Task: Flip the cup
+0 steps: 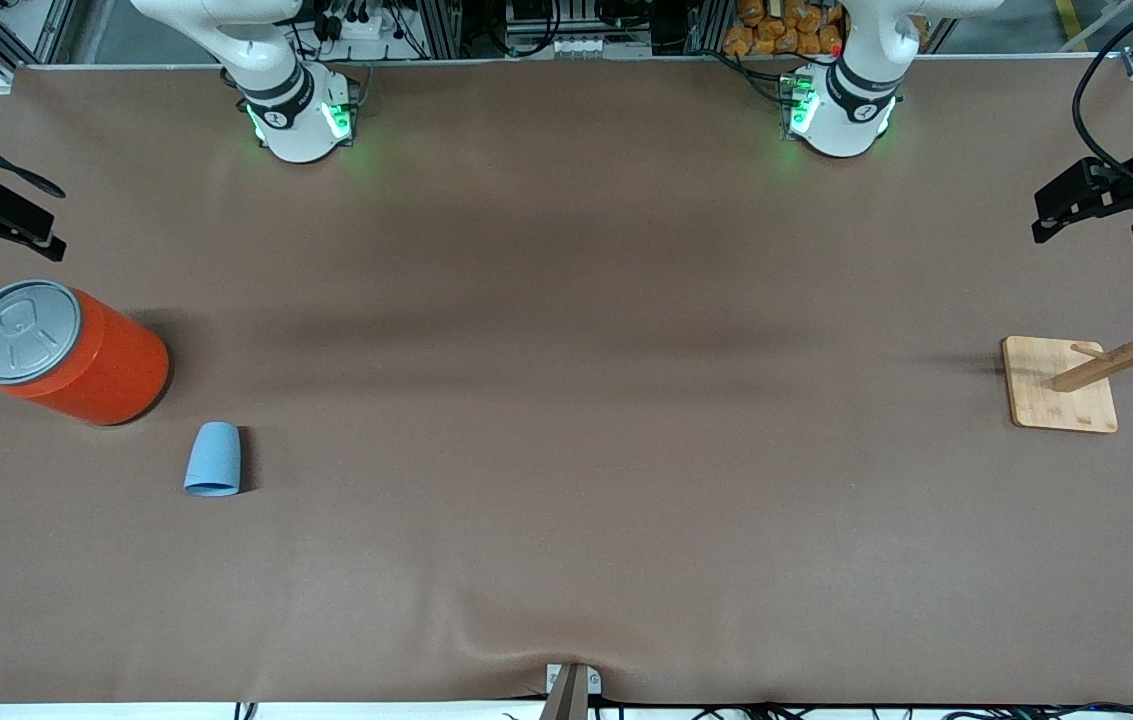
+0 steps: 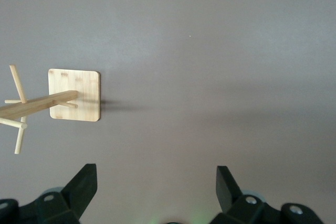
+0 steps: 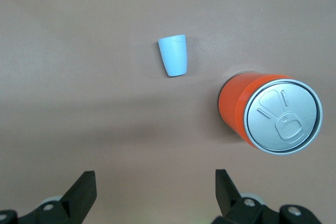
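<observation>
Both arms wait high, right gripper (image 3: pixel 155 192) and left gripper (image 2: pixel 156 190) spread wide, empty. The cup (image 3: pixel 174 55) lies toppled well ahead of the right fingers (image 3: pixel 84 187); a glancing pinch could roll it into the orange can (image 3: pixel 270 113).

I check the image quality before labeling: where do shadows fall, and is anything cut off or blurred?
Front view: soft dark bands cross the table; the cup and orange can cast short shadows toward the left arm's end. Left wrist view: the wooden rack is cut by the frame edge and throws a faint streak. Right wrist view: uneven light, everything sharp, no glare except a mild sheen on the can's lid.
</observation>
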Motion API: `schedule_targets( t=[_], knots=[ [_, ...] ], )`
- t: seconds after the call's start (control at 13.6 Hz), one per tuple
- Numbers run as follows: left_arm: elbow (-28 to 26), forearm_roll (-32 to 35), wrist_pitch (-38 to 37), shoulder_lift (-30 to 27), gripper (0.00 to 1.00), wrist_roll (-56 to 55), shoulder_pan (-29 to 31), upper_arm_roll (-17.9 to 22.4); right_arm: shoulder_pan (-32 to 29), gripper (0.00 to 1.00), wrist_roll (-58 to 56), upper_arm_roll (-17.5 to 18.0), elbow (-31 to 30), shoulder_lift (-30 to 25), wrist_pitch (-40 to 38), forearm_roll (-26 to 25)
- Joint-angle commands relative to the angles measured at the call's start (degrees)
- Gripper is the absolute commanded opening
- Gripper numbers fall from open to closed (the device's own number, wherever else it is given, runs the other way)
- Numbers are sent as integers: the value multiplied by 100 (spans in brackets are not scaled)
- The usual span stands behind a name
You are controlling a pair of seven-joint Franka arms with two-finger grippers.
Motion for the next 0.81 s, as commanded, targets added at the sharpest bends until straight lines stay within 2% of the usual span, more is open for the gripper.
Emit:
schedule_targets(
  t=[0.0, 0.44, 0.73],
  knots=[
    [70, -77, -145, -44, 100, 62, 7, -2, -65, 100, 14, 30, 70, 40, -42, 51],
    [280, -59, -136, 79, 100, -18, -55, -2, -57, 100, 13, 30, 70, 57, -16, 69],
    [201, -59, -145, 80, 100, -26, -28, -2, -48, 100, 31, 30, 79, 198, 37, 69]
  ],
)
